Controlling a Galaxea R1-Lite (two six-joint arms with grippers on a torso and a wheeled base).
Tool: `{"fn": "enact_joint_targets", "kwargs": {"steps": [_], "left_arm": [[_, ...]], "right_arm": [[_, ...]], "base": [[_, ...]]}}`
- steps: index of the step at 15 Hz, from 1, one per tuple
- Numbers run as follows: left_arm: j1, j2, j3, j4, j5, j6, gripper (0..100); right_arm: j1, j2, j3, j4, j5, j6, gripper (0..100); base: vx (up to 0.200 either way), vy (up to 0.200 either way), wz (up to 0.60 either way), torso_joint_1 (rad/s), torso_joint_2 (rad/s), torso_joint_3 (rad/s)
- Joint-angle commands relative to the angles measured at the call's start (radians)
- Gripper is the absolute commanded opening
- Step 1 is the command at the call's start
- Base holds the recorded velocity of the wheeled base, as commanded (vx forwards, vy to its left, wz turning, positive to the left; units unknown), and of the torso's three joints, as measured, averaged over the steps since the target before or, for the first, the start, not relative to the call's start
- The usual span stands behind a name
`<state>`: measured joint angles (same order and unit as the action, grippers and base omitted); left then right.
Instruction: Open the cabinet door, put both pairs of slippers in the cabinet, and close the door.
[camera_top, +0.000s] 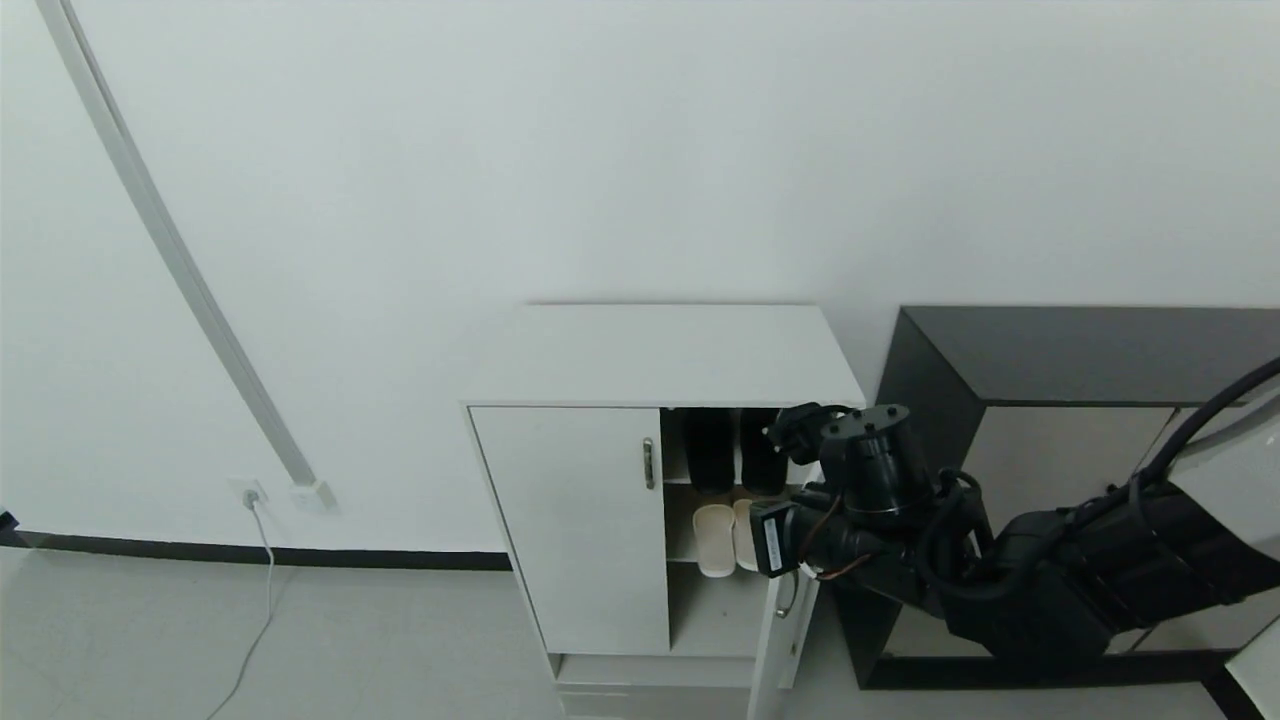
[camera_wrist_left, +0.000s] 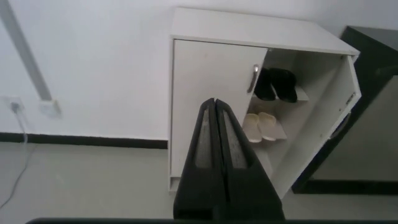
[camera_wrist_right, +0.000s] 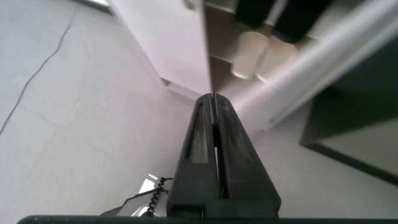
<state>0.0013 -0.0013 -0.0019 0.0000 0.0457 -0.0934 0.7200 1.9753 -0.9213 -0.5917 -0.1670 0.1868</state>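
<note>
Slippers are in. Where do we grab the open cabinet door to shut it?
Grip the open door at its free vertical edge, by the handle, coming from its outer face on the robot's right. It stands swung out roughly square to the cabinet, so a push from that side should swing it shut.

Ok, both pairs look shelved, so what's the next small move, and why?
Probably swing the right hand, shut and empty, against the open door and push it closed: the black slippers and cream slippers already sit on shelves inside the cabinet.
</note>
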Motion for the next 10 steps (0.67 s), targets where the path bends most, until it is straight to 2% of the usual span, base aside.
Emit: {"fn": "enact_joint_targets", "kwargs": {"steps": [1, 5, 10], "left_arm": [[0.0, 0.001, 0.0, -0.002, 0.0, 0.0, 0], [0.0, 0.001, 0.0, 0.0, 0.0, 0.001, 0], [0.0, 0.001, 0.0, 0.0, 0.0, 0.001, 0]], "right_arm": [[-0.001, -0.003, 0.002, -0.002, -0.003, 0.0, 0], [-0.022, -0.085, 0.075, 0.001, -0.011, -0.012, 0], [-0.103, -0.216, 0.291, 0.006, -0.012, -0.102, 0]], "base": [[0.0, 0.0, 0.0, 0.0, 0.0, 0.0], [0.0, 0.0, 0.0, 0.0, 0.0, 0.0], [0.2, 0.0, 0.0, -0.002, 0.0, 0.005]]}}
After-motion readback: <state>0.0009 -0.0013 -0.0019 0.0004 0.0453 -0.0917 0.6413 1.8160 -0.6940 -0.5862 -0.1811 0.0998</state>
